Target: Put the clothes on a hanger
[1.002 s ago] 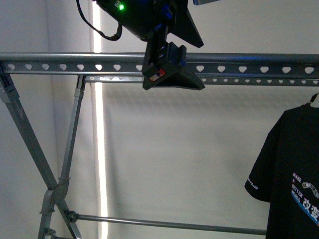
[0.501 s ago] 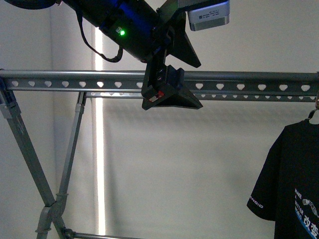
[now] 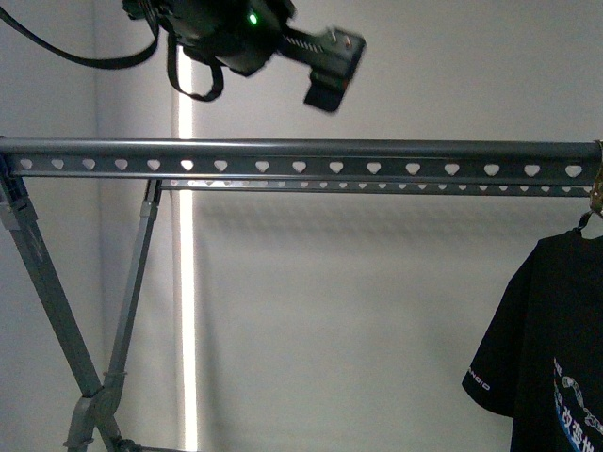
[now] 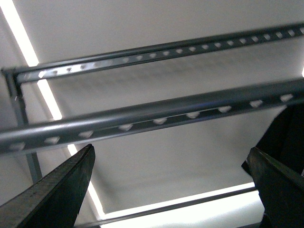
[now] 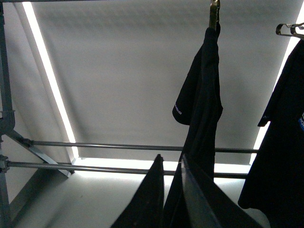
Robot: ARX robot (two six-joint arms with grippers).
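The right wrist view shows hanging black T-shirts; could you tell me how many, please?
2: one black short-sleeved T-shirt seen edge-on, another printed one beside it, cut off. Others may be hidden.

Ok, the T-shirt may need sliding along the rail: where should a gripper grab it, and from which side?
Probably the T-shirt shoulder just under the hook, from the robot's left: it hangs limp, only that top stays firm, and its sleeve faces that way.

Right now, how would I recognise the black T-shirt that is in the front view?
Find the grey metal rack, whose long rail is punched with heart-shaped holes. Follow the rail to its right end: the black T-shirt hangs just below it. White and blue print on the chest and small white lettering on the sleeve hem set it apart.
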